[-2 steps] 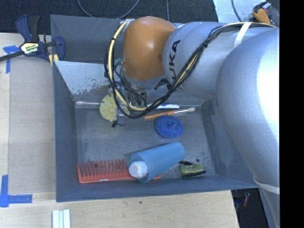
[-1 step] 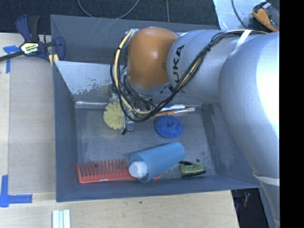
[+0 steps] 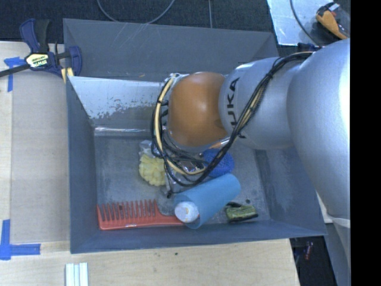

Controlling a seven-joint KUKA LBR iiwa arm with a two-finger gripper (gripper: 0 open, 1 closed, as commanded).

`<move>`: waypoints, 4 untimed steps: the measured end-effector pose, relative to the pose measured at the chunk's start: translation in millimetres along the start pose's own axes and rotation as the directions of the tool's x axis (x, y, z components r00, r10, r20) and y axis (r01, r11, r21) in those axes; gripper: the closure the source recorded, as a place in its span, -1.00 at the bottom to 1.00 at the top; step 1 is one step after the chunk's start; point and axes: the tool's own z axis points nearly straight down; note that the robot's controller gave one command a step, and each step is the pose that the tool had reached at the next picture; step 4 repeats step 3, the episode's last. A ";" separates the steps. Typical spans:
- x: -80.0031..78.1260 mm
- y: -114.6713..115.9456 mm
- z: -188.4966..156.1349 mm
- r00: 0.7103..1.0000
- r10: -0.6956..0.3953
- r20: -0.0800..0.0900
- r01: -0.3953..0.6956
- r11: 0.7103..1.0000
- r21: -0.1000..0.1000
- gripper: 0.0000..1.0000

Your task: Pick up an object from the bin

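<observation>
My gripper [image 3: 177, 173] reaches down in the middle of the bin, largely hidden under the arm's orange cover and cables. It sits between a pale yellow fuzzy lump [image 3: 151, 169] on its left and a light blue cylinder with a white cap [image 3: 206, 199] lying just below and to its right. A darker blue thing [image 3: 219, 163] lies partly hidden under the arm on the right. The view does not let me tell whether anything is held.
A red comb [image 3: 134, 214] lies along the bin's near wall at the left. A small dark olive object [image 3: 240, 212] rests near the front right corner. The arm covers the back part of the bin's right half.
</observation>
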 end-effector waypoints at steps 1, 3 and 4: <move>-50.0 -34.9 1.4 0.948 0.317 -0.009 -0.317 0.948 0.001 1.00; -50.0 -35.0 -1.1 0.948 0.317 -0.008 -0.317 0.948 0.001 1.00; -50.0 -35.0 -1.1 0.948 0.317 -0.008 -0.317 0.948 0.001 1.00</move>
